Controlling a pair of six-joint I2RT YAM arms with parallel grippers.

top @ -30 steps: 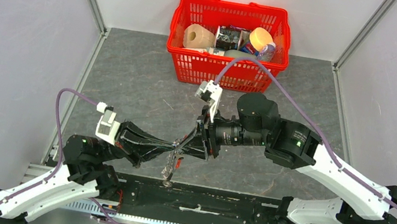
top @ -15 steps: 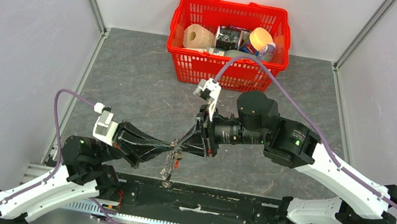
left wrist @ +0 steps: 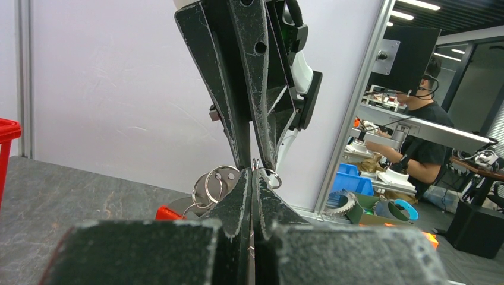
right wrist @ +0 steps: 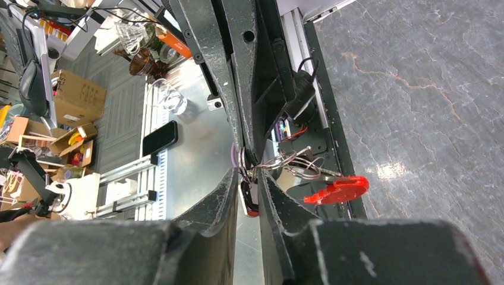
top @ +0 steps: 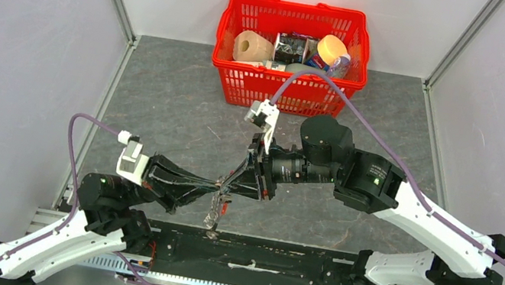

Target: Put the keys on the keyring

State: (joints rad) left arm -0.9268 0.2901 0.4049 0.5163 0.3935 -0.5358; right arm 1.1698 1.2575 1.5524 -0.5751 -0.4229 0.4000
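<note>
Red-strapped keyring (right wrist: 336, 190) hangs from the left gripper (left wrist: 252, 178), pinched tight on its silvery rings (left wrist: 215, 185). Narrowly parted, the right gripper (right wrist: 251, 178) straddles those rings; whether it grips is unclear.

Your left arm pointed right and your right arm pointed left. Your left gripper (top: 217, 187) and right gripper (top: 233, 183) were tip to tip. The left fingers (left wrist: 241, 202) were pressed together. The right fingers (right wrist: 223, 202) stood slightly apart.
</note>
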